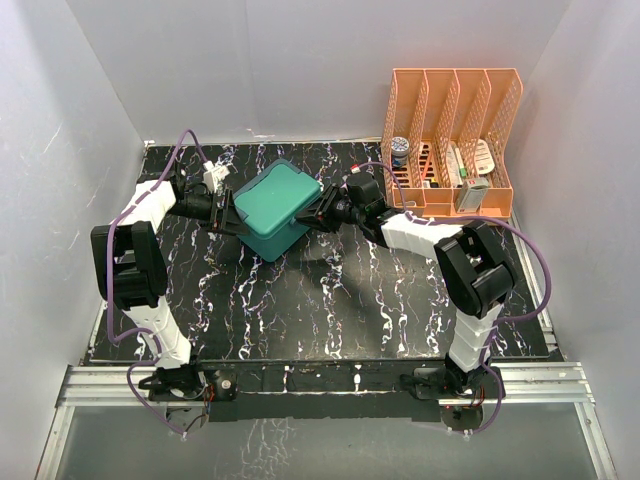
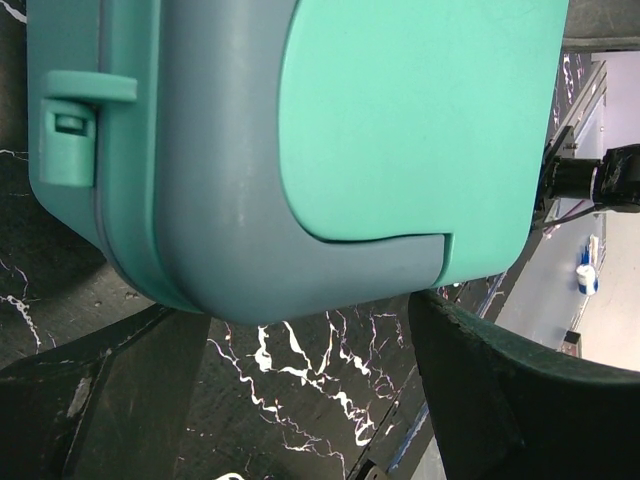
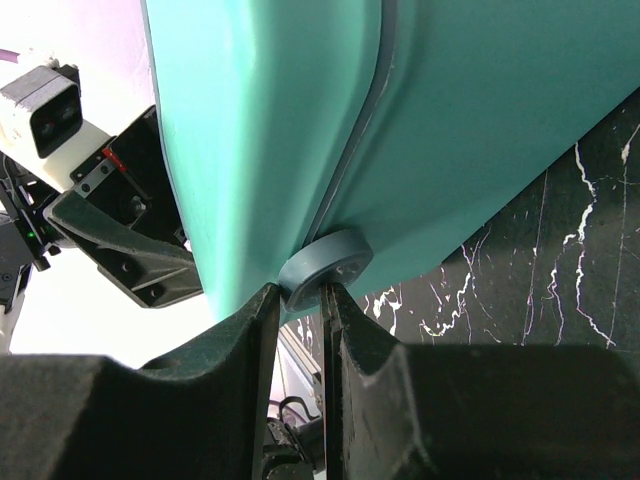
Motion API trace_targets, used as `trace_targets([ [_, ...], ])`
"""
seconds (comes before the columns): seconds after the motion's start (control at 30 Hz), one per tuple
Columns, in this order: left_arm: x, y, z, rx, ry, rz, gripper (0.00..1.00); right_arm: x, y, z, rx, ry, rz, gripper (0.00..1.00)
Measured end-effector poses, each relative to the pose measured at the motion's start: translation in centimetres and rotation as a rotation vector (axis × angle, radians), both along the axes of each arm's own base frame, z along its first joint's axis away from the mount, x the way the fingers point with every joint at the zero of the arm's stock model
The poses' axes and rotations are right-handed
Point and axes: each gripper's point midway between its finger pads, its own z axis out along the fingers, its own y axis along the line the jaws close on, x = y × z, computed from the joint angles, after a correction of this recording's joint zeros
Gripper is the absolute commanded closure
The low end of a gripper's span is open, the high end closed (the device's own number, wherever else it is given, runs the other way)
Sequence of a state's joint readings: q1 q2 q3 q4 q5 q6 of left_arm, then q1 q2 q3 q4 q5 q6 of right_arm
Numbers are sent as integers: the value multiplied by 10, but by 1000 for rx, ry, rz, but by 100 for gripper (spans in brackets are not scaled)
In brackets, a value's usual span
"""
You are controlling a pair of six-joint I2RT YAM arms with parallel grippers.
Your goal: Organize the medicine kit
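medicine kit point(image 1: 275, 205) lid shut, mid-table at 12 o'clock, long axis toward 1 | left gripper point(image 1: 228, 212) wide around its 9 o'clock end | right gripper point(image 3: 300, 300) narrow, pinching hinge knob point(image 3: 322, 268) (3 o'clock side) | both equally near

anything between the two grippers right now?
Yes: the medicine kit sits between the left gripper and the right gripper, lid closed. The top external view shows it best.
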State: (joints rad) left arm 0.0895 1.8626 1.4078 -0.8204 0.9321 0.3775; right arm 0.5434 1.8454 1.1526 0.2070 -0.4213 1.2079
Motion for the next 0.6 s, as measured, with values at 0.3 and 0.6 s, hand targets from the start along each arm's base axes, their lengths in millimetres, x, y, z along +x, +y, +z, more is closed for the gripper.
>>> trace_targets([
  [0.3,-4,4,4,3,4,-11,21,1,1,-1,4,3,-2,78],
  [0.6,12,29,46,20,-89,33,19,1,1,-1,4,3,-2,78],
])
